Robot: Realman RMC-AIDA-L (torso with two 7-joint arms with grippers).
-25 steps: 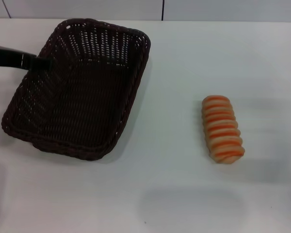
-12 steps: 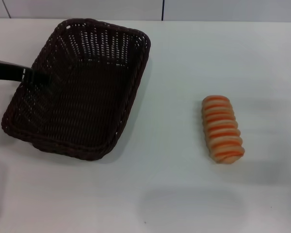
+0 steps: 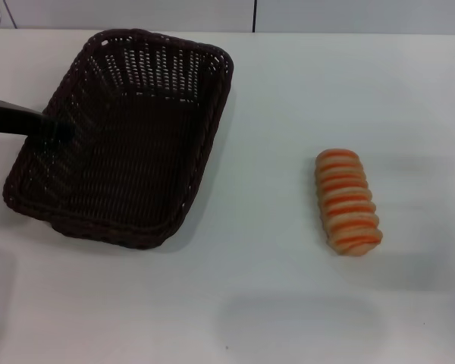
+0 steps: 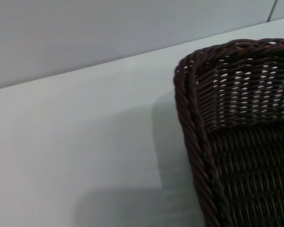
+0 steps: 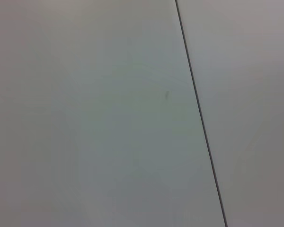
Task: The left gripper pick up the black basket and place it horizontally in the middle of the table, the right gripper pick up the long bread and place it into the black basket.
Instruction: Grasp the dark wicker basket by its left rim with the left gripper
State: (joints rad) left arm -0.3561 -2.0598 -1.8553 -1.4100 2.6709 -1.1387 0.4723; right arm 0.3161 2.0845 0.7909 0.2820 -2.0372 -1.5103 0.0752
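Note:
The black basket (image 3: 129, 152) lies on the left part of the white table (image 3: 288, 91), its long side running from near-left to far-right. Its braided rim and one corner also show in the left wrist view (image 4: 203, 142). My left gripper (image 3: 54, 130) is a dark blurred tip reaching in from the left edge, at the basket's left rim. The long bread (image 3: 347, 201) lies alone on the table to the right, tan with orange stripes, well apart from the basket. My right gripper is out of view.
A pale wall with a dark vertical seam (image 3: 255, 15) runs along the table's far edge. The right wrist view shows only a plain pale surface with a dark line (image 5: 199, 113). A faint shadow lies on the table near the front (image 3: 296, 326).
My left gripper has moved down at the basket's left rim. The basket and the bread have barely moved.

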